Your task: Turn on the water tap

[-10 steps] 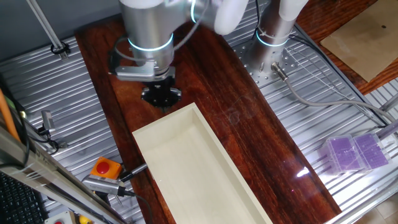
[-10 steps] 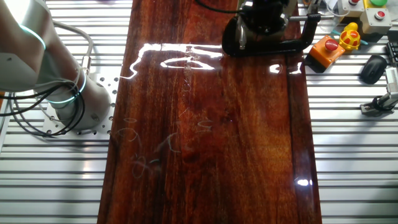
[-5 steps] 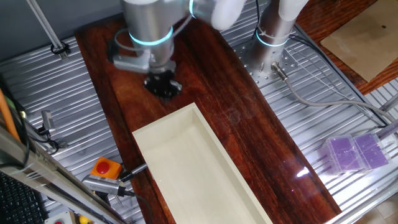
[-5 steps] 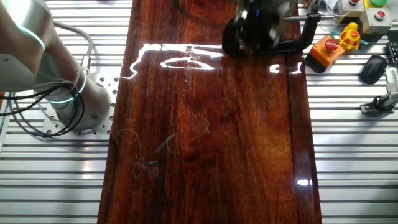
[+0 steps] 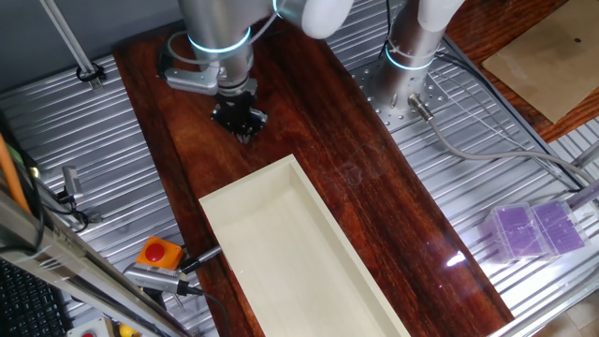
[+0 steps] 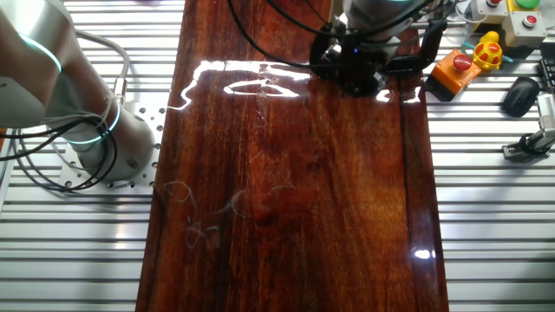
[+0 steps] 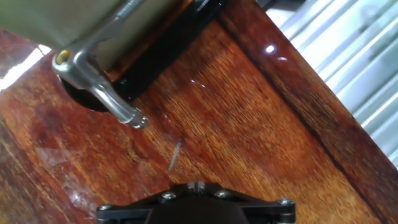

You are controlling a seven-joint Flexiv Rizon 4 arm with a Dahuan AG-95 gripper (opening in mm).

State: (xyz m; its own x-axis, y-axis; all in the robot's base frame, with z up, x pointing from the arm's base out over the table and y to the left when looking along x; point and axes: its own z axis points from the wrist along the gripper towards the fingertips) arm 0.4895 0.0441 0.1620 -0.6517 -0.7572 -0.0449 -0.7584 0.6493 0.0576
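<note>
Overhead, my claw hung above the dark wooden tabletop, just beyond the near end wall of the cream-coloured box. From that fixed camera I could see only the black body of my hand under the silver wrist, and the small pale tips of the fingers.

The other fixed camera put my claw at the far end of the board, right over the black C-clamp lying there. My hand covered most of the clamp's frame, so its jaw was hidden in that view. An orange box with a red button sat just beside the clamp on the ribbed metal table.

My own camera gave the clearest look at the water tap: a small chrome fitting with a round hub at the upper left and a slim lever slanting down and to the right, ending above bare wood. It stood against the cream box wall, with a black bar of the clamp running just behind it. The tap was well ahead of my hand and apart from it.

Only the black base and closed grey fingertips of my claw showed along the bottom edge of that picture. The fingertips were together, so I could tell that I was clenched.
</note>
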